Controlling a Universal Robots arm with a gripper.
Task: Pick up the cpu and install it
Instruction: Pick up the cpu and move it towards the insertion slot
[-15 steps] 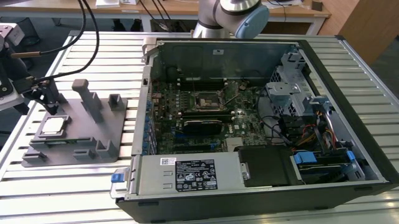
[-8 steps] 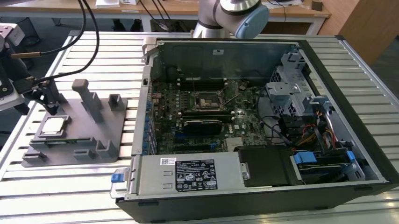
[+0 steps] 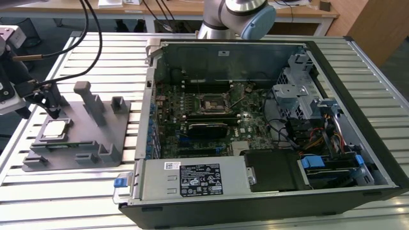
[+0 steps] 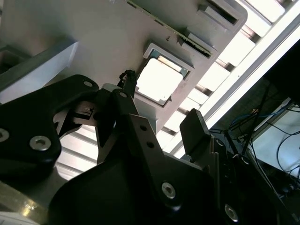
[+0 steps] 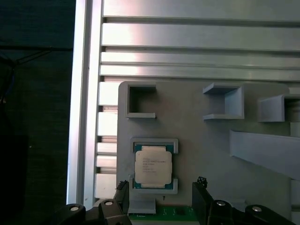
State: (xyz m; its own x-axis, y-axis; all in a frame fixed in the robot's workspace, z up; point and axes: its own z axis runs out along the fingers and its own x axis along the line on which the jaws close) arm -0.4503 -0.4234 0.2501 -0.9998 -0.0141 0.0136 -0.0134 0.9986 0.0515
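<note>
The cpu (image 3: 55, 129), a flat square chip with a silvery top, lies in its recess on the grey holder tray (image 3: 96, 143), at the exterior view's left. My gripper (image 3: 51, 109) hangs just above the chip's far side and stands open, with nothing between its fingers. In both wrist views the cpu (image 5: 153, 166) (image 4: 159, 79) sits beyond the dark fingertips (image 5: 123, 190), which stand wider apart than the chip. The motherboard socket (image 3: 210, 103) lies inside the open computer case (image 3: 357, 96).
The holder tray carries upright grey posts (image 3: 86, 98) close to the gripper. Cables (image 3: 89, 43) trail over the slatted metal table (image 3: 64, 191). The case wall (image 3: 148, 96) rises between the tray and the motherboard. The arm's base (image 3: 236, 14) stands behind the case.
</note>
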